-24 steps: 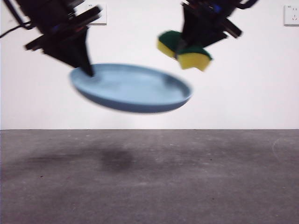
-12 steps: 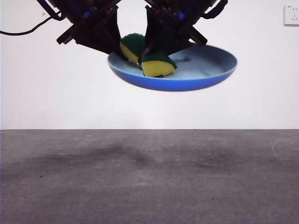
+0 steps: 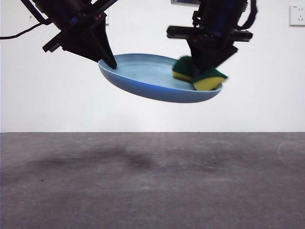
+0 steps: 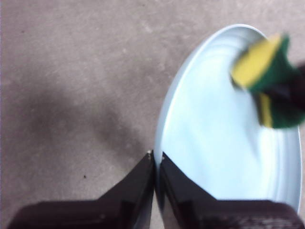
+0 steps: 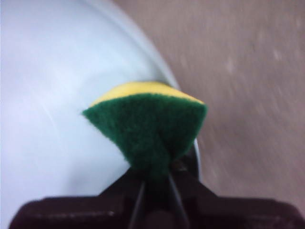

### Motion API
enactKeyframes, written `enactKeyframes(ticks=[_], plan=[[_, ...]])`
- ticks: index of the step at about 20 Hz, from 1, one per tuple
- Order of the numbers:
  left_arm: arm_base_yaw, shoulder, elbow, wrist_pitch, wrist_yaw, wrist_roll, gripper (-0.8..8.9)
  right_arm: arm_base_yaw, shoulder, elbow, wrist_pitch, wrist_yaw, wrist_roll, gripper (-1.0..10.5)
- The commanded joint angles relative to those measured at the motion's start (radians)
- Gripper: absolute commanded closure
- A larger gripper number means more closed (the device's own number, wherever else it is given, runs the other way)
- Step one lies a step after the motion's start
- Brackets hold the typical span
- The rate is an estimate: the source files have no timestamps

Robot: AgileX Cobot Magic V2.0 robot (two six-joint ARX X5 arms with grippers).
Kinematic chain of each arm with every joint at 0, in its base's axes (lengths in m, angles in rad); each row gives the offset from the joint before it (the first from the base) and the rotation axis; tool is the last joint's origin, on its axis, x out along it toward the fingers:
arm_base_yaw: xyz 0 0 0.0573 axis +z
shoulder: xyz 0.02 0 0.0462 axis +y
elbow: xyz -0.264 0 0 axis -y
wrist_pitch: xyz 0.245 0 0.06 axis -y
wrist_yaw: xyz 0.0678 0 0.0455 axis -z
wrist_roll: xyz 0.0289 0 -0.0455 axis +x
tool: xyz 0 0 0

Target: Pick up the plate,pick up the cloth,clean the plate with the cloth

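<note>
Plate [image 3: 143, 76] aloft, tilted; left gripper [image 3: 110, 61] pinches its rim. Right gripper [image 3: 202, 71] squeezes cloth [image 3: 200, 75] against plate's opposite edge.

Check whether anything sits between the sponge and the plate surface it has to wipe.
Nothing visible does. The right end effector holds the sponge at the plate's far rim, opposite the edge that the left end effector pinches, both in the air.
</note>
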Motion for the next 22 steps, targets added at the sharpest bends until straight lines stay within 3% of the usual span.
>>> enactKeyframes(ticks=[1,5,8,11,13,18,20,22], plan=[[-0.023,-0.001,-0.002,0.016,0.064,0.008,8.22,-0.008,0.005,-0.002,0.114,-0.124,0.032,9.6],[-0.025,-0.001,-0.002,0.063,0.063,-0.003,8.22,0.002,0.01,-0.002,0.178,-0.299,0.032,9.6],[-0.023,-0.001,-0.002,0.129,0.061,-0.046,8.22,0.031,0.024,-0.002,0.137,-0.365,0.032,9.6],[-0.01,-0.001,-0.002,0.201,0.054,-0.089,8.22,0.064,0.041,-0.002,-0.012,-0.364,0.019,9.6],[-0.01,-0.001,-0.002,0.192,0.053,-0.088,8.22,0.072,0.041,-0.002,-0.134,-0.312,0.001,9.6],[-0.004,-0.001,-0.002,0.053,0.103,-0.052,8.22,0.039,0.032,-0.002,-0.237,0.041,0.002,9.6],[-0.006,-0.001,-0.002,-0.018,0.114,-0.013,8.22,0.024,0.027,-0.002,-0.176,0.089,0.013,9.6],[-0.007,-0.001,-0.002,-0.066,0.118,0.027,8.22,0.014,0.021,-0.002,-0.107,0.077,0.014,9.6]])
